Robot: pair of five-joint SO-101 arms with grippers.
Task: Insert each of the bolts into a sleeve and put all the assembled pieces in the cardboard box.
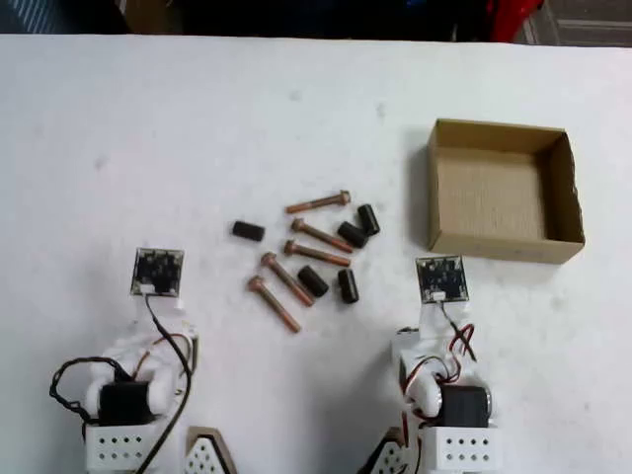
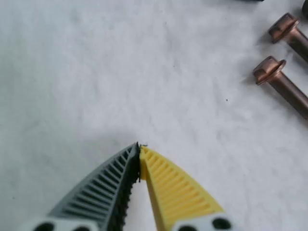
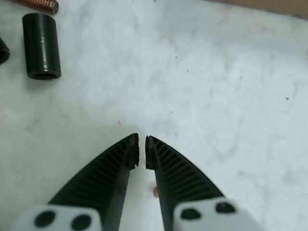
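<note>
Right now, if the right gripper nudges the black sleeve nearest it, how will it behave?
The sleeve is a smooth cylinder lying on its side, so it would probably roll. Its glossy wall may slip when pinched. It looks rigid.

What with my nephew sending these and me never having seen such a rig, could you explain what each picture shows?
These are two small robot arms at a white table. The overhead picture looks down on both, left arm and right arm. The other two come from a camera on each wrist, looking along its claw: the left claw, grey and yellow, and the right claw, black. Both are closed, or nearly, and hold nothing. Between the arms lie five copper-coloured bolts and five black sleeves, all loose. The cardboard box stands beyond the right arm.
</note>
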